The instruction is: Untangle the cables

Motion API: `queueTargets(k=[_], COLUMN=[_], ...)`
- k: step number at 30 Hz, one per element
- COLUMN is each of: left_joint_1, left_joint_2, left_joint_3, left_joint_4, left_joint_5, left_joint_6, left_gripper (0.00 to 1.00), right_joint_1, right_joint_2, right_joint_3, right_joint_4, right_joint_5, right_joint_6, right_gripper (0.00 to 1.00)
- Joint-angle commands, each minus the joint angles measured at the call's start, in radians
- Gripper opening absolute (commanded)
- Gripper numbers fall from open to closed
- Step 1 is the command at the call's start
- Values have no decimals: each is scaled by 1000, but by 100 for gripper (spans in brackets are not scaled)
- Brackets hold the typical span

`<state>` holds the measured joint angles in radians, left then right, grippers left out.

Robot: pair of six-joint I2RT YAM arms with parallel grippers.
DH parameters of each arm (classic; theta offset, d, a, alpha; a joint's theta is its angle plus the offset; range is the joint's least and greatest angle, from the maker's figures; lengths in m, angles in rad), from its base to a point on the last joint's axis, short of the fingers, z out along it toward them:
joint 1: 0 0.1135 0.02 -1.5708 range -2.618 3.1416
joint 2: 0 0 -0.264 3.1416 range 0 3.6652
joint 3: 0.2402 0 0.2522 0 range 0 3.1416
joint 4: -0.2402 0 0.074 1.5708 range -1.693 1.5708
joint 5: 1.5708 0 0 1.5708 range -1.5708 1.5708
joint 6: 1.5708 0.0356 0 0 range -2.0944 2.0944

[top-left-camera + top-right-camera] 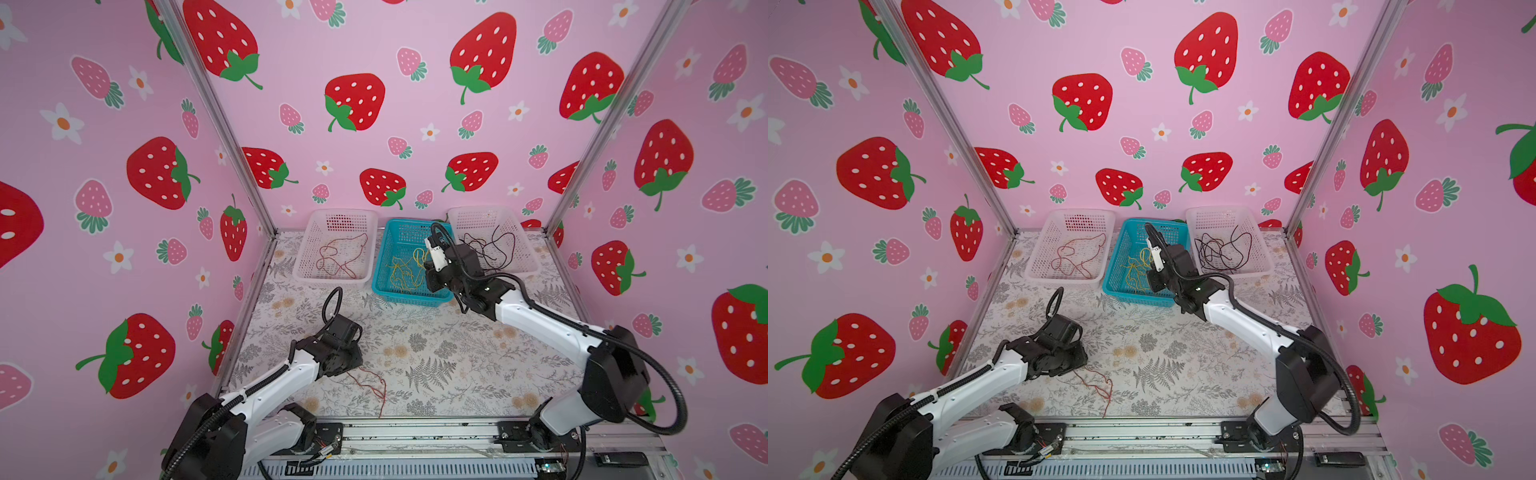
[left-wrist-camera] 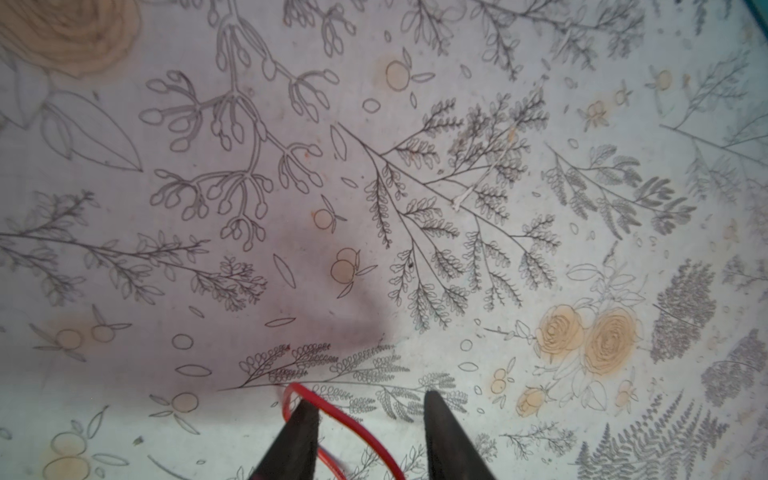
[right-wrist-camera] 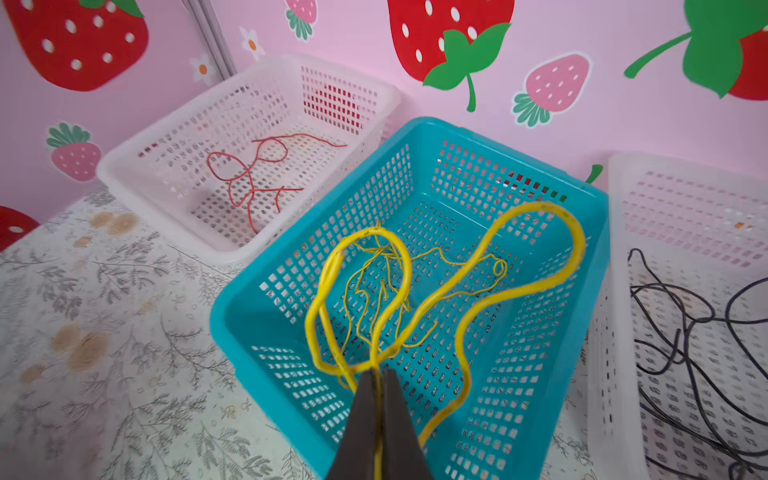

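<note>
The left gripper (image 2: 368, 399) hangs low over the near left of the floral-printed tabletop (image 2: 415, 124), fingers (image 2: 299, 436) partly apart, with a thin red cable (image 2: 353, 419) looping round one finger and crossing the gap unpinched. The right gripper (image 3: 379, 372) is clamped tight on a thin yellow cable (image 3: 575, 241) whose loops dangle over the teal plastic mesh basket (image 3: 232, 316) at the far middle, above more yellow strands (image 3: 374, 282) lying inside.

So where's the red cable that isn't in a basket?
The red cable lies on the table in both top views, left of centre near the front edge, beside the left gripper, whose open jaws straddle it.
</note>
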<state>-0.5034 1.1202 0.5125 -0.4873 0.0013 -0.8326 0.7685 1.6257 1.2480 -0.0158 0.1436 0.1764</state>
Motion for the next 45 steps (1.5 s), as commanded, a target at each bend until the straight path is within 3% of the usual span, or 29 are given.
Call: queueTargets(k=[1, 11, 18, 22, 25, 30, 35, 45], left_joint_1=[-4, -4, -4, -4, -2, 5, 48, 191], left_joint_2=[14, -3, -31, -36, -45, -69, -63, 89], left_joint_3=[0, 5, 0, 19, 57, 175, 359, 829], left_joint_4=[2, -5, -13, -39, -73, -165, -239, -272], left_joint_5=[-2, -14, -33, -52, -68, -118, -124, -108], left_joint_6=[5, 16, 16, 20, 35, 98, 239, 499], left_gripper=[35, 19, 14, 5, 0, 0, 0, 0], right_joint_1=[-39, -75, -75, -75, -74, -69, -63, -28], right_joint_2=[117, 346, 344, 245, 155, -33, -267, -636], right_joint_3=[71, 195, 219, 158, 109, -28, -208, -470], right_joint_4=[-15, -22, -51, -9, 5, 52, 102, 78], right_joint_5=[27, -44, -40, -35, -30, -30, -37, -41], right_joint_6=[-31, -2, -4, 1, 18, 54, 122, 188], right_gripper=[0, 0, 39, 59, 68, 73, 76, 78])
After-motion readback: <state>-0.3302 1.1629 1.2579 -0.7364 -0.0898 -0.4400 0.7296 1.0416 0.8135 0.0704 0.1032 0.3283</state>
